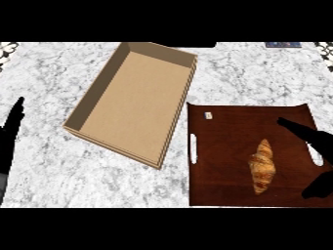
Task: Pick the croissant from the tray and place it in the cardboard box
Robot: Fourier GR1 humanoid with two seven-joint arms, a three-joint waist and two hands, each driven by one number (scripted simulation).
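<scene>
A golden-brown croissant (262,166) lies lengthwise on the dark wooden tray (226,132) at the lower right. My right hand (326,151) hovers over the tray's right side, fingers straight and pointing up-left, thumb spread low, a short gap from the croissant; it is open and holds nothing. The cardboard box (134,97), shallow and tilted, sits left of the tray, with nothing inside. My left hand (3,141) rests open at the far left edge, fingers up.
The white marble counter (53,176) stretches around the box and tray. A small white tag (208,115) lies near the tray's top left corner. The tray has slot handles on both short sides. Patterned tiles show at the top corners.
</scene>
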